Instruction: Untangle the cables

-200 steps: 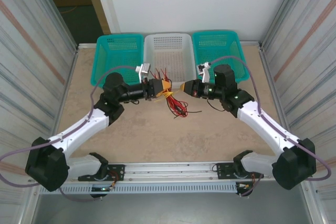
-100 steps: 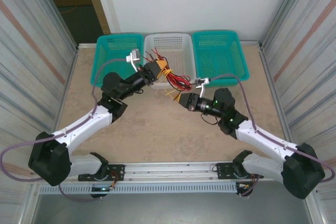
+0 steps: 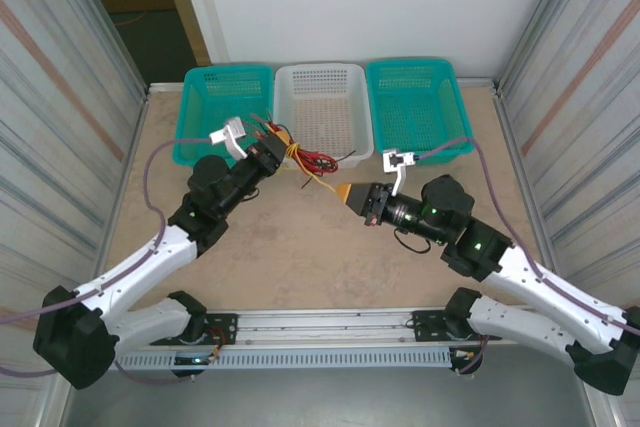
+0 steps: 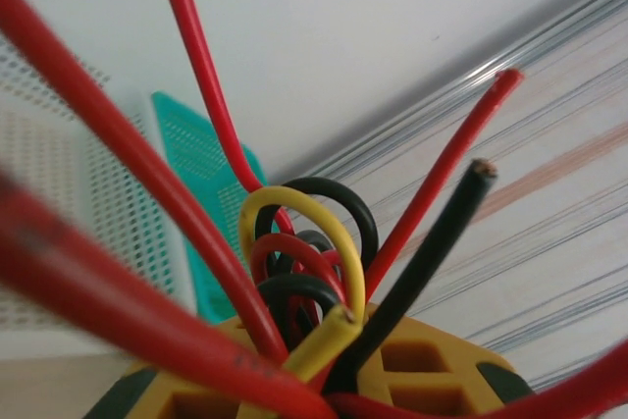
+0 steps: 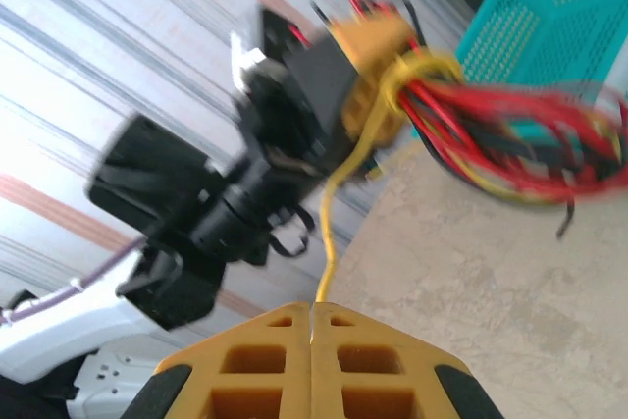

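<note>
Table: we see a tan top (image 3: 300,257) between ribbed metal side walls, with a white wall behind.
Baskets: along the far edge stand a teal basket (image 3: 215,107), a white basket (image 3: 320,97) and a second teal one (image 3: 415,97), side by side.
Left gripper: it (image 3: 287,147) sits in front of the gap between the first teal basket and the white one. We see it clamped on the cables, and in its wrist view red, black and yellow loops (image 4: 294,272) poke up from between its yellow fingers.
Cables: the red, black and yellow bundle (image 3: 315,159) fans out rightward from that gripper, near the white basket's near rim.
Yellow wire: one strand (image 3: 320,179) curves from the bundle down to the right gripper. We also see it in the right wrist view (image 5: 329,233).
Right gripper: it (image 3: 345,193) is over mid-table, right of the bundle. We see its fingers (image 5: 245,365) pressed together with the yellow wire coming out of the seam.
</note>
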`<state>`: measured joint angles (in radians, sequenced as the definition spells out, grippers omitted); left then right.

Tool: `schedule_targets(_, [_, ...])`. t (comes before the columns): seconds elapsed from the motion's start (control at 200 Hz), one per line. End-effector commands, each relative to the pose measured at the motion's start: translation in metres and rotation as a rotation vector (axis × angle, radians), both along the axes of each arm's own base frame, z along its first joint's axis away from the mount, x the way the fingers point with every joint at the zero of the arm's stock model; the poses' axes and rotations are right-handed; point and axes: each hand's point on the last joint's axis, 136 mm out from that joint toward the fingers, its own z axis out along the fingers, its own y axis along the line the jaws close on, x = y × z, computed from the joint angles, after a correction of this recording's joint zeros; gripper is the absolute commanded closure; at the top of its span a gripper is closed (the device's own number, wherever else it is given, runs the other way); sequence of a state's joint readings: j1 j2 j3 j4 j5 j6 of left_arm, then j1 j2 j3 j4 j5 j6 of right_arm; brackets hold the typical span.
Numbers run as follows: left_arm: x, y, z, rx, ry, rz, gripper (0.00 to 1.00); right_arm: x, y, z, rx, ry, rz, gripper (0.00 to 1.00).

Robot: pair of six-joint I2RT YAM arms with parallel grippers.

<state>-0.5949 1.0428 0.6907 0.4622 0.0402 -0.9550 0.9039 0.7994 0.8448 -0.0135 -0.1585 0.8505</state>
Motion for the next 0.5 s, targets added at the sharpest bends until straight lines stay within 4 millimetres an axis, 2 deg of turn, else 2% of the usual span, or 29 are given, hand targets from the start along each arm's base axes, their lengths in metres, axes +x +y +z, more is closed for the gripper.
schedule_targets(0.0, [-0.002, 0.012, -0.018, 0.089, 0.009, 0.044, 1.0, -0.002, -0.011, 0.043, -0.057, -0.132, -0.028, 1.0])
schedule_targets(0.05, [-0.008, 0.007, -0.023, 0.103, 0.015, 0.0, 1.0, 0.007, -0.015, 0.053, -0.091, -0.146, -0.068, 1.0])
schedule_targets(0.125, [-0.018, -0.005, -0.021, 0.104, -0.002, -0.095, 1.0, 0.025, -0.025, 0.064, -0.14, -0.14, -0.123, 1.0])
schedule_targets(0.225, [-0.042, -0.03, -0.001, 0.058, -0.062, -0.306, 1.0, 0.061, -0.044, 0.069, -0.169, -0.069, -0.184, 1.0])
schedule_targets(0.271, [-0.057, -0.039, 0.013, 0.022, -0.106, -0.407, 1.0, 0.084, -0.049, 0.062, -0.182, -0.019, -0.203, 1.0])
schedule_targets(0.386, [-0.088, -0.047, 0.043, -0.046, -0.173, -0.571, 1.0, 0.121, -0.069, 0.053, -0.184, 0.04, -0.245, 1.0])
schedule_targets(0.496, [-0.113, -0.046, 0.073, -0.091, -0.243, -0.652, 1.0, 0.148, -0.068, 0.026, -0.18, 0.129, -0.213, 1.0])
